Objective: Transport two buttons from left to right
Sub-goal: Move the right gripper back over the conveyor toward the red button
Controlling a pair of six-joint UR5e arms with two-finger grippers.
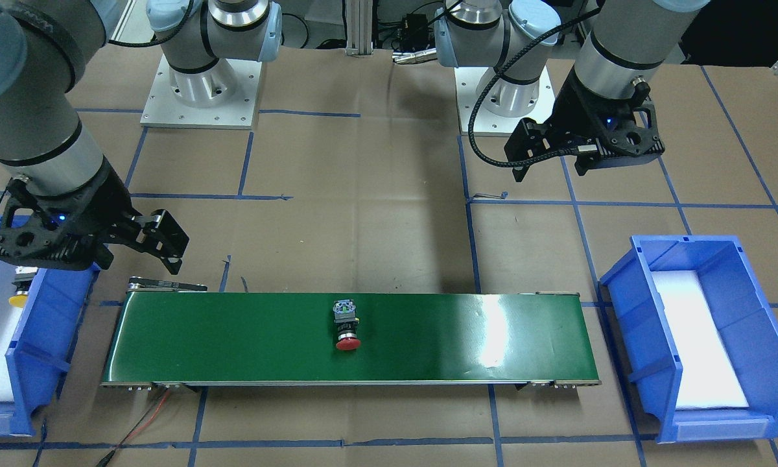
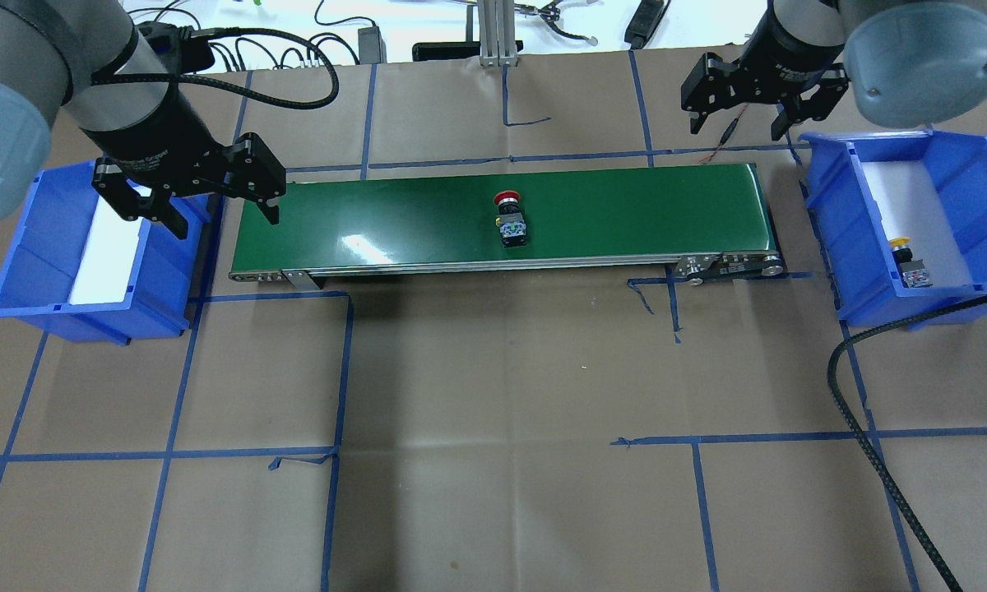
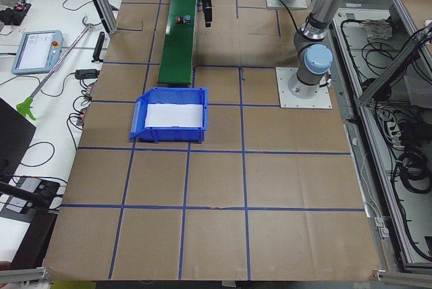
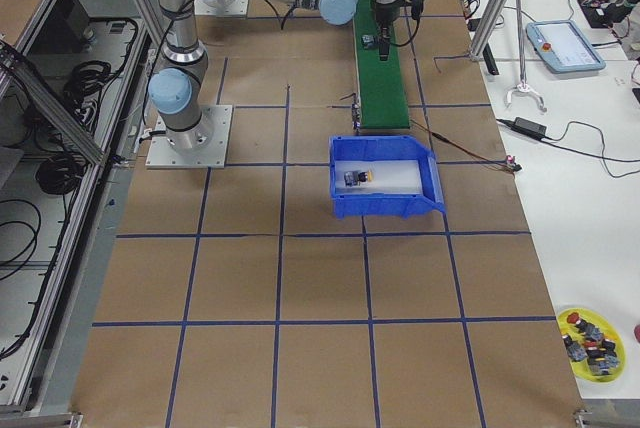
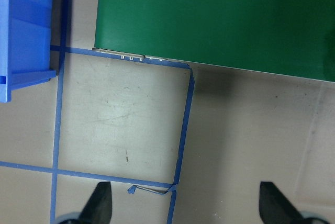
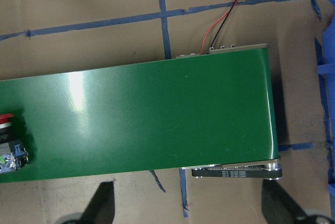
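Observation:
The red button [image 2: 510,217] lies on its side near the middle of the green conveyor belt [image 2: 625,214]; it also shows at the left edge of the right wrist view [image 6: 6,148]. The yellow button [image 2: 908,263] lies in the right blue bin [image 2: 872,304]. My left gripper [image 2: 224,215] is open and empty, hovering over the table on the near side of the belt's left end beside the left blue bin [image 2: 41,247]. My right gripper [image 2: 736,125] is open and empty, above the belt's right end.
The left bin holds only a white liner [image 2: 107,255]. A red and black wire [image 6: 225,17] runs off the belt's far right corner. A black cable [image 2: 864,427] crosses the table at the near right. Blue tape lines grid the brown table.

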